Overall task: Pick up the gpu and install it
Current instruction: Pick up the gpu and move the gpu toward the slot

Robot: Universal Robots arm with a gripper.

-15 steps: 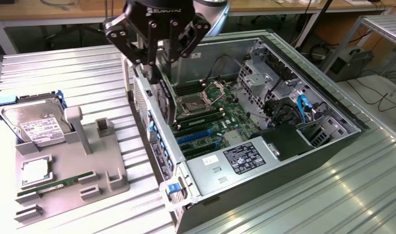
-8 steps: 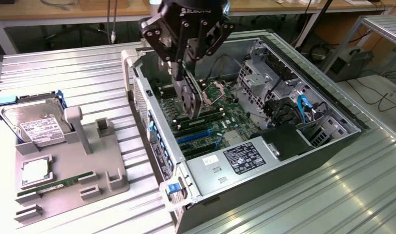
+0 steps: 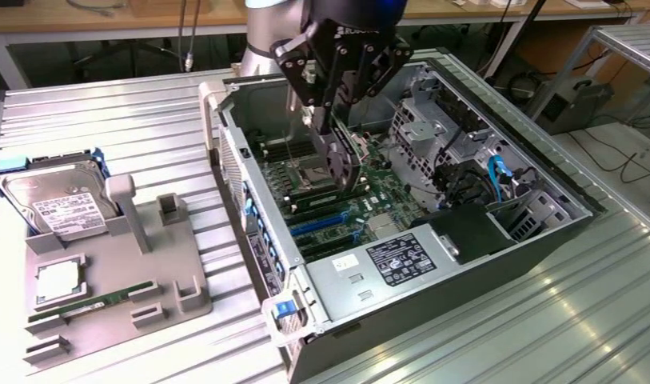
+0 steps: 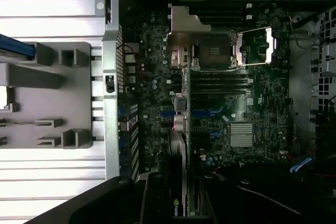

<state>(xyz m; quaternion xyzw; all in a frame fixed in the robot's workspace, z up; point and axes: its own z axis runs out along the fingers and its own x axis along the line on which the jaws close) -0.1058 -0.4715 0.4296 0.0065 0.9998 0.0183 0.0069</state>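
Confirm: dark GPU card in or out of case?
In: black claw holds the dark GPU card on edge over the green motherboard. Seating: cannot tell.

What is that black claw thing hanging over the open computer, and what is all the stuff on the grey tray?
The claw is the tool at the end of a robot arm. It works like a hand with two fingers. It is gripping a dark card called the gpu, held on edge over the green board inside the open computer case.

One picture comes from a camera standing off to the side. The other comes from a camera on the robot's wrist, looking straight down into the computer.

On the metal table sits a grey tray. It holds a silver hard drive, a square chip and a slim green memory stick.
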